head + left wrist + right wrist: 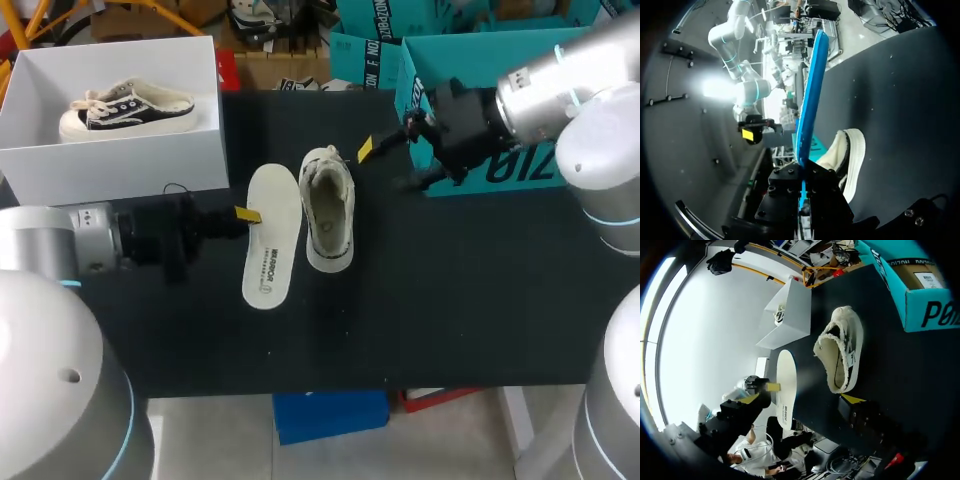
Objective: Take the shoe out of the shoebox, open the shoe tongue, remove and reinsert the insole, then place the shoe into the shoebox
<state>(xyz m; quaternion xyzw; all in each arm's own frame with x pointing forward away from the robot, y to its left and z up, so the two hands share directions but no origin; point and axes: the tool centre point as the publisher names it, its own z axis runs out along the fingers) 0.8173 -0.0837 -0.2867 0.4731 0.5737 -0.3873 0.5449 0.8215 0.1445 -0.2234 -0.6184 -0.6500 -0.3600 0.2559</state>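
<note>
Cream shoe (327,208) sits on the black table (450,300) near the middle in the head view, out of the shoebox, opening upward and its open end toward the near side. Just beside it on the left, lengthwise and pale side up, is the insole (272,235). The left gripper (245,214) comes in from the left and its yellow tip sits on the insole's outer edge. The right gripper (390,163) hangs just to the right of the shoe's far end, fingers spread with nothing between them, apart from the shoe. The white shoebox (120,160) stands at the far left corner with a dark shoe (125,108) lying inside it. A teal box (480,70) stands at the far right.

In the left wrist view, the insole (812,90) shows edge-on, its underside blue, running straight out from between the gripper's black fingers, which are pinched onto its rim from both sides. The cream shoe (847,155) lies beside the insole on the table. I cannot tell here whether the insole rests on the table or is held off it.

In the right wrist view, the cream shoe (840,357) lies ahead of the gripper and does not touch it. Past it is the insole (785,385) with the left gripper at its edge, and farther off the shoebox (790,315).
</note>
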